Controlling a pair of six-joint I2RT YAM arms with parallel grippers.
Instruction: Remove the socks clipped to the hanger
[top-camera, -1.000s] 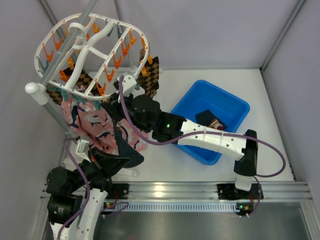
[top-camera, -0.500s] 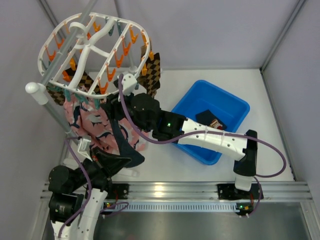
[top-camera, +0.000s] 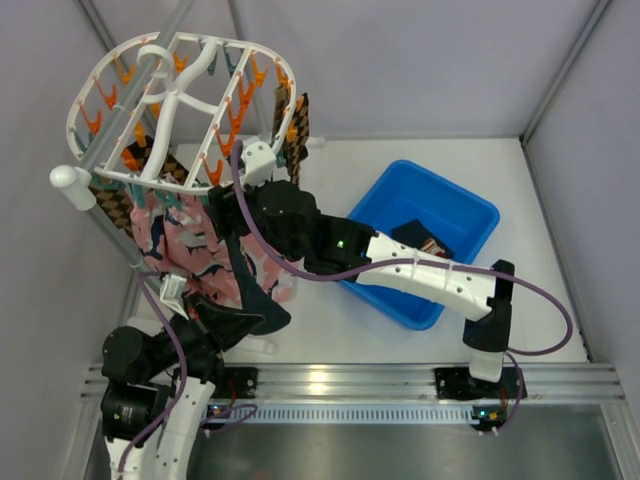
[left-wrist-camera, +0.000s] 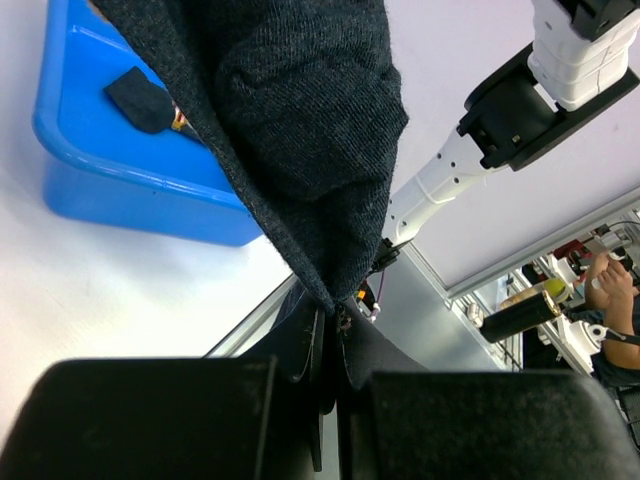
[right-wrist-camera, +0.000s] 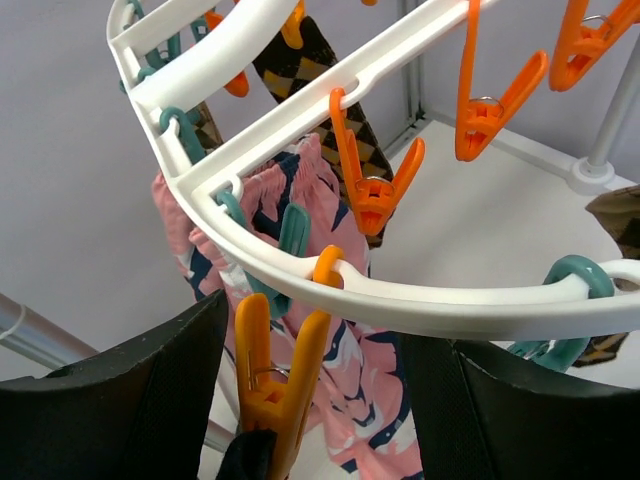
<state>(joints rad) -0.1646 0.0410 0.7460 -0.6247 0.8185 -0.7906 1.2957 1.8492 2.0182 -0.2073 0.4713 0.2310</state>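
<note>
Trouble looked likeliest from the hanger (top-camera: 160, 105), tilted high over the back-left of the desk (top-camera: 325, 315). Both arms were working on it at once, and a tug on fabric while a clip bit down could have swung the whole rack or overstretched the knit. Under it hung the clothes (top-camera: 190, 250): pink pants bunched below the near rim, a checkered sock (top-camera: 298, 122) at the far side, and a navy sock (left-wrist-camera: 300, 130) stretched down toward the left arm. Left end effector (left-wrist-camera: 330, 385): clamped tight on that navy sock's lower edge. Right end effector (right-wrist-camera: 315, 405): jaws spread wide, holding nothing, straddling an orange clip (right-wrist-camera: 275, 385) on the rim. Miss that clip's tails, and the dark fabric at its mouth would not have come free.
</note>
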